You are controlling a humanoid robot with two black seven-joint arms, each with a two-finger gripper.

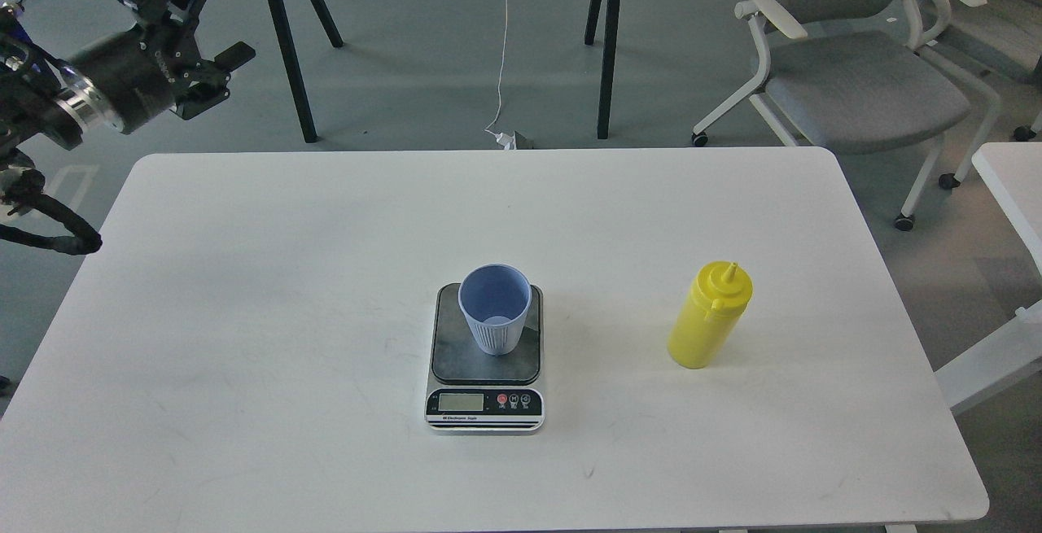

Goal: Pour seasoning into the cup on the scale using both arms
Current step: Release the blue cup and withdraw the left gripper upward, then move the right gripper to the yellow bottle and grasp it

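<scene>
The yellow seasoning bottle (707, 317) stands upright on the right side of the white table (285, 273), cap on its nozzle side. The light-blue cup (494, 308) stands upright and looks empty on the dark platform of the scale (485, 411) at the table's middle. My left gripper (207, 28) is open and empty, high beyond the table's far left corner, far from the cup and bottle. My right arm and gripper are out of view.
A grey office chair (847, 77) stands beyond the table's far right corner. Black trestle legs (606, 37) and a white cable (501, 69) are behind the table. Another white table's edge (1009, 191) shows at the right. A black cable loop (49, 232) hangs at the left.
</scene>
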